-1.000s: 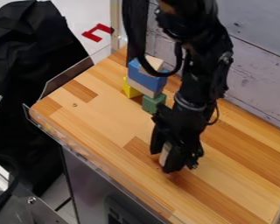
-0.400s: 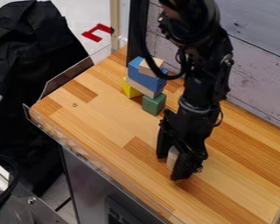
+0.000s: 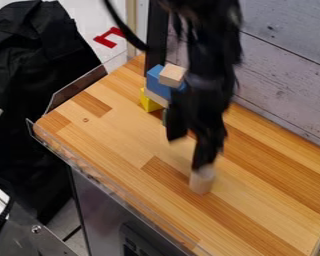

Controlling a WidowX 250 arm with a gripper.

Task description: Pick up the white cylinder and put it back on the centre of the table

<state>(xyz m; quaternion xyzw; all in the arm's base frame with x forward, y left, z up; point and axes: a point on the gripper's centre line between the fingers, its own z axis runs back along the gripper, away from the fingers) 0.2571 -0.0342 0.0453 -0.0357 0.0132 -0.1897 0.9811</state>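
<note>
The white cylinder stands upright, or close to it, on the wooden table, around the middle of the top, so the placing looks all but done. The black gripper is over it with its fingers spread and grasping nothing. One finger comes down right at the cylinder's upper end; whether it touches or only passes in front cannot be told. The other finger hangs well apart from the cylinder, on the side of the blocks.

The likeliest trouble is at that first finger: if it is brushing the rim, any sideways pull would tip the cylinder, and once over, its round side would let it roll, perhaps towards the clear edging. A straight lift before any swing would guard against this.

The second risk lies farther out, with the stack: a pale block on a blue block, these on a light plank, with a yellow block below and a green block partly hidden behind the gripper. If the arm withdraws low on that side, the spread finger could knock the pile down.
</note>
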